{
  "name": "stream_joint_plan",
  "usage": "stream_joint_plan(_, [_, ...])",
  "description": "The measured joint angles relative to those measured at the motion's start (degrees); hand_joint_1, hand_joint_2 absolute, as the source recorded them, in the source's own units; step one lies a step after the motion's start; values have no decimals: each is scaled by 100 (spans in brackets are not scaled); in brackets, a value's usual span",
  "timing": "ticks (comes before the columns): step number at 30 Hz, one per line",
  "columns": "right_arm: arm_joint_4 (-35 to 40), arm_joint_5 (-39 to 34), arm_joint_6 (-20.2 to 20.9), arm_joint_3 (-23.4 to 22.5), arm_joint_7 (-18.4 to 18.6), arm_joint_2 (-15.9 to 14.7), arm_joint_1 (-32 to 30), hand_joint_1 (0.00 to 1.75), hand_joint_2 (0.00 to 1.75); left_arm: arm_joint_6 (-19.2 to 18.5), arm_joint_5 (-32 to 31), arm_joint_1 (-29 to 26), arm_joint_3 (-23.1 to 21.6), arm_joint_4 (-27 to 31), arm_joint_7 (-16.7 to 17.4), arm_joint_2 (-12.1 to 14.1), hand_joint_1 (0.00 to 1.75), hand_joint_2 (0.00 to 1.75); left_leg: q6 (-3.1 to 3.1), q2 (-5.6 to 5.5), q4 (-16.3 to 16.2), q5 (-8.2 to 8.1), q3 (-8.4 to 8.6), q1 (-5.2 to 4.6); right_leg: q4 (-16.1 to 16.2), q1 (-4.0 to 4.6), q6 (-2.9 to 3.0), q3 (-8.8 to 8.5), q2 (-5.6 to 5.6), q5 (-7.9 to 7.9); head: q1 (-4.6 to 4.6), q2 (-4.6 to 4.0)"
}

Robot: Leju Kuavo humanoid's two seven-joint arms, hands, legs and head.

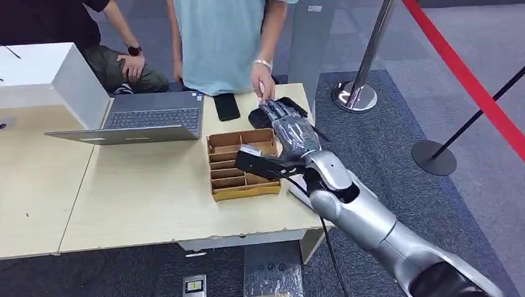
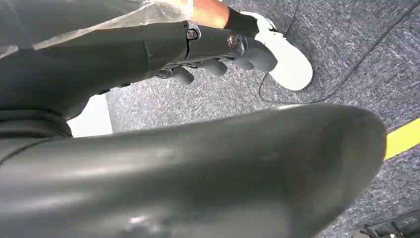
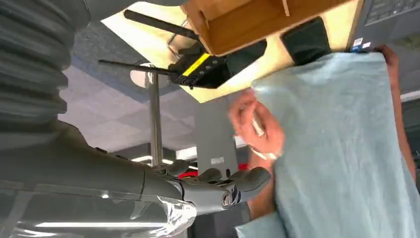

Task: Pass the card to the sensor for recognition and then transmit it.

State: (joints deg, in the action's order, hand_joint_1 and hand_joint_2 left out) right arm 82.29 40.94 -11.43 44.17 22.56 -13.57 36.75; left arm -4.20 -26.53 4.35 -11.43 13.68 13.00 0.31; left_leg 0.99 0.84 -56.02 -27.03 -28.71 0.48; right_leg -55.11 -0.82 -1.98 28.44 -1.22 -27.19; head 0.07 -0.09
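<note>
On the left of the head view a white box [image 1: 46,77] is cut off by the frame edge, and beside it an open laptop [image 1: 139,120] sits on the desk [image 1: 142,198], well to the left of the right hand [image 1: 290,127]. A seated person's hand [image 1: 131,65] rests on a knee behind the laptop. Nearer, a cardboard divider tray [image 1: 232,179] lies just left of the right hand, with a black phone [image 1: 226,106] beyond it.

The right arm [image 1: 359,216] reaches up from the lower right, forearm stretched across the desk's right end, hand extended flat toward the far edge over a black device [image 1: 263,116] — probably the sensor, but the hand hides most of it. The fingers lie spread and fairly straight; in the right wrist view they [image 3: 233,181] hold nothing, so this hand looks open and empty.

A person in a light blue shirt [image 1: 220,43] stands at the far side, head cut off. That person's hand [image 1: 263,80] meets the robot's fingertips. In the right wrist view it pinches a thin pale object, apparently the card [image 3: 257,126] — blurred, hard to be sure — just beyond the robot's fingers, not touching them.

The left hand [image 2: 218,54] hangs over grey carpet near a white shoe [image 2: 289,62], fingers held out fairly straight; whether it holds anything I cannot tell.
</note>
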Motion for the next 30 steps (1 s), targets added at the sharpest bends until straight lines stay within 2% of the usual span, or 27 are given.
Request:
stream_joint_plan(12, [33,-267,413,52,65,-94,-139,0,175,0,17,5,0,0,-61,0,0,0,0,-1,1,0,-2,0,-1,0,0,-1,0,0,0,0])
stream_joint_plan(20, [-440,-453,135,131,-337,42,-163,0,175,0,31,9,-2,0,-87,-4,0,0,0,-1,1,0,-2,0,0,0,0,-2,0,0,0,0])
stream_joint_plan(30, [-1249,-662,-96,208,-614,328,-188,0,175,0,31,14,-4,0,-50,-22,0,0,0,-2,1,0,-3,0,-1,0,0,-2,0,0,0,0])
